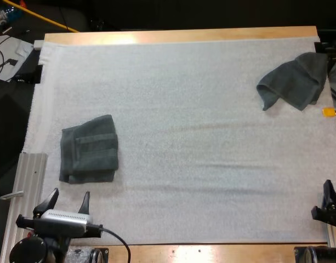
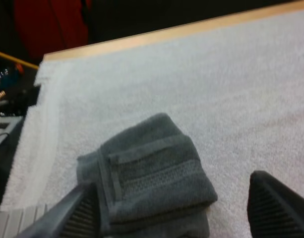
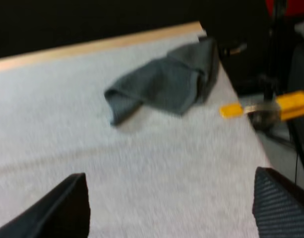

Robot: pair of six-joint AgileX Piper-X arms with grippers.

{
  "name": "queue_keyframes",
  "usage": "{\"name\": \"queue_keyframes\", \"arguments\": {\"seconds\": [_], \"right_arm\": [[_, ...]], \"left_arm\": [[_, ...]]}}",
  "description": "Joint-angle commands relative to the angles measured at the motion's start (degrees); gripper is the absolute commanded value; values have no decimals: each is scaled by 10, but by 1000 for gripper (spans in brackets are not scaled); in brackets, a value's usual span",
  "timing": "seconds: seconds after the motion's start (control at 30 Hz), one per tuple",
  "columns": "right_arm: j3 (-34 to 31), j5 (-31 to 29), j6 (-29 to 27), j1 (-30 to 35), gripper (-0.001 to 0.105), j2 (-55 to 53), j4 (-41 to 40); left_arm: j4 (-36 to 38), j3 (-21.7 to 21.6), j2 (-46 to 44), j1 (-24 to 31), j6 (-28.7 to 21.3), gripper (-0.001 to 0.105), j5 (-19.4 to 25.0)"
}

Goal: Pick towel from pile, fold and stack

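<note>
My left hand hangs over the near left corner of the white mat, released, its two black fingers standing wide apart with nothing between them. Just ahead of it lies the folded towel, dark grey-green, flat on the left side of the mat, with a woven band running across its top face. More folded cloth shows under its near edge, and I cannot tell whether that is the same towel or a second one beneath it. In the high view the hand is clear of the towel. In the left wrist view one finger sits close to the towel's near corner, and I cannot tell if it touches.

My right hand is at the near right edge of the mat, also released, its fingers spread over bare mat. The crumpled towel lies well apart from it, at the mat's far right corner, bunched, with one loose flap pointing toward the middle. It sits close to the far edge of the wooden table.
</note>
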State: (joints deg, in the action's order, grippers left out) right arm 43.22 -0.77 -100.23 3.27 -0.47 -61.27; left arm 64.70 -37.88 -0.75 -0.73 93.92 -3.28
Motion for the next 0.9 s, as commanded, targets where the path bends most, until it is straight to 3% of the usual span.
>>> {"name": "queue_keyframes", "arguments": {"seconds": [0.0,0.37,0.87], "right_arm": [[-29,-1,-5,0,66,-26,10],[-92,-3,-3,2,66,-24,18],[-118,-3,7,1,66,-20,21]], "left_arm": [[-22,26,-84,-2,-2,60,0],[-40,71,-79,-2,0,60,-1],[-47,72,-77,-2,2,61,-2]]}}
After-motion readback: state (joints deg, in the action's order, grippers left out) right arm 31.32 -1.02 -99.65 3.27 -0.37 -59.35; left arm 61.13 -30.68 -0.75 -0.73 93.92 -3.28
